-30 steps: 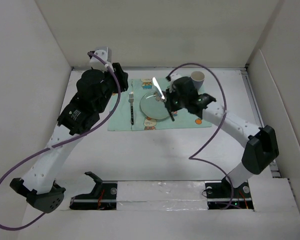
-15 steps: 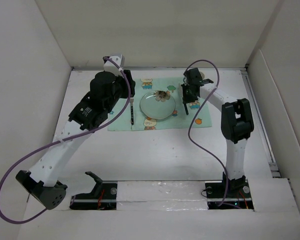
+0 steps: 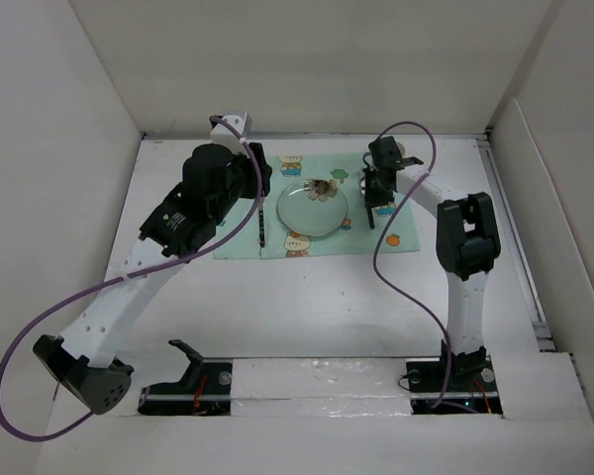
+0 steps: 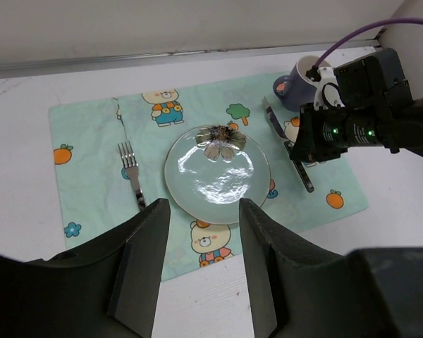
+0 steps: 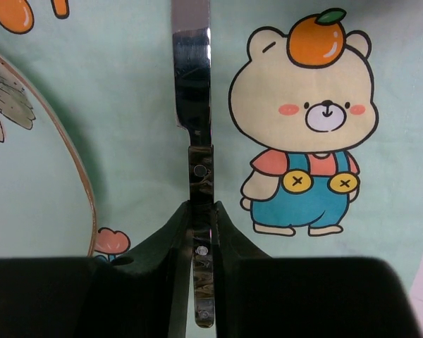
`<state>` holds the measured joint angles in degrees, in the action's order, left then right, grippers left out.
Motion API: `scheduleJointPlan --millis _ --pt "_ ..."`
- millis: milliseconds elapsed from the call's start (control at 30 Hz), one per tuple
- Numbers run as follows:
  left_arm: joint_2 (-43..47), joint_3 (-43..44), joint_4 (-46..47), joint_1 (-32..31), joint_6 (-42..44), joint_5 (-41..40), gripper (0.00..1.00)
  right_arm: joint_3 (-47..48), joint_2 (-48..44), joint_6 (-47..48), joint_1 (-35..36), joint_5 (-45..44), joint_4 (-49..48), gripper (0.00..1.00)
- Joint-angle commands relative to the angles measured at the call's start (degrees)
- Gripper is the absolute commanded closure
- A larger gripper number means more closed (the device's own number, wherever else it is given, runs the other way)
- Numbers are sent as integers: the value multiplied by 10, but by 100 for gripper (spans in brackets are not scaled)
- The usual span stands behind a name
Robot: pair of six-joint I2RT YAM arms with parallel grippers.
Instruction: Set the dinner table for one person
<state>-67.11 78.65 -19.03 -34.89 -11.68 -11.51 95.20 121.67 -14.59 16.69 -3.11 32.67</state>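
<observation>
A mint-green cartoon placemat (image 3: 277,247) lies on the white dinner table (image 3: 307,297). On it are a pale glass plate (image 3: 312,208), a fork (image 3: 261,228) to its left and a knife to its right. My right gripper (image 3: 376,190) is shut on the knife's dark handle (image 5: 201,183); the blade (image 5: 192,77) lies flat on the mat beside the plate rim (image 5: 84,190). My left gripper (image 3: 259,173) hovers over the mat's left part, open and empty; its fingers (image 4: 144,260) frame the plate (image 4: 217,172). The left wrist view shows the fork (image 4: 132,177) and knife (image 4: 289,141).
A blue-grey mug (image 4: 299,81) stands at the mat's far right corner, just behind the right gripper (image 4: 352,127). White walls enclose the table on the left, back and right. A purple cable (image 3: 396,247) loops over the mat's right edge.
The right arm swung the knife from above the plate to the plate's right side and lowered it onto the mat. The left gripper shifted slightly right. Little has changed in the last half second.
</observation>
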Motion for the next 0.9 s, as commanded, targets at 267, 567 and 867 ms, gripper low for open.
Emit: scheduleJointPlan --millis 267,567,867 --pt "-7 19 8 -2 -19 3 59 -8 -55 -10 -3 -2 -19 61" --pt "-7 52 3 -2 -25 -4 53 -64 -255 -18 9 50 -16 98" --pt "-2 184 -7 3 -53 -74 46 -137 -595 -88 -11 7 -176 78"
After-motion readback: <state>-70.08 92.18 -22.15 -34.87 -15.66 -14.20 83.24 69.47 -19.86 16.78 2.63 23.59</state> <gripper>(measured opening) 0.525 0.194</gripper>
